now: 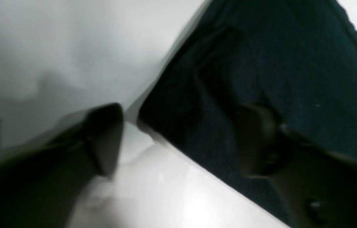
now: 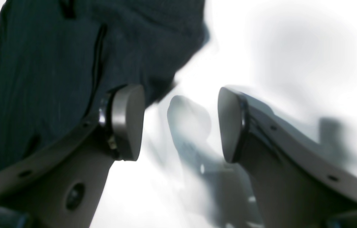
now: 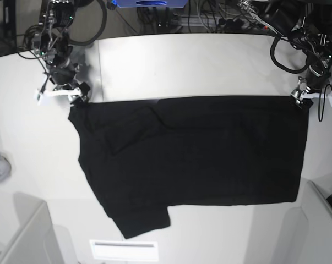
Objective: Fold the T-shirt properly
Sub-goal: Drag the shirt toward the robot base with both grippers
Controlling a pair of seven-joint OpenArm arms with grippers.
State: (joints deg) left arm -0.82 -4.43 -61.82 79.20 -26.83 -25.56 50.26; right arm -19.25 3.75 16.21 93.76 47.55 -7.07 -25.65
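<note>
Spreading across the white table (image 3: 210, 60), the T-shirt (image 3: 199, 157) lies flat with one sleeve flopped toward the near edge. Both grippers sit at its far corners; the right gripper (image 2: 181, 123) is released beside the cloth, the left gripper (image 1: 181, 139) is spread over a corner. Wrist views confirm the parted jaws; the base view cannot. Pinch both corners evenly before lifting

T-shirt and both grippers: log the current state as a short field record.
garment: T-shirt, black, spread flat, plain side showing
surface: white table
left gripper: open, at the shirt's far corner, one finger over the cloth
right gripper: open, beside the shirt's other far corner, nothing between its fingers
fold: far edge looks doubled over; one sleeve sticks out at the near edge
</note>
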